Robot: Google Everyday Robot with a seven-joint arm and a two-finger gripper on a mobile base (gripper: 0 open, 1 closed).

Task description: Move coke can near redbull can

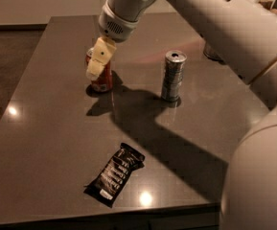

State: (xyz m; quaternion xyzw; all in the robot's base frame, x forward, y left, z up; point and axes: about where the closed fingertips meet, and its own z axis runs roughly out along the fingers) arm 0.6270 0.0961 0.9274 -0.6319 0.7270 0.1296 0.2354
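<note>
From where the camera looks on, the big white arm (pixel 214 18) reaches in from the right, over the far side of the dark table (pixel 47 128). The pale gripper (pixel 98 61) at its end hangs down at the coke can (pixel 103 82). The gripper sits right in front of the can's upper half and covers most of it. Only the red lower part and a sliver of the top edge show around it. Whether the gripper is open, closed or has hold of the can, I cannot tell.

The coke can stands upright towards the table's far left. The redbull can (pixel 172 75) stands upright to its right, apart from it, with the arm's shadow between them. A black snack wrapper (pixel 115 174) lies flat near the front edge.
</note>
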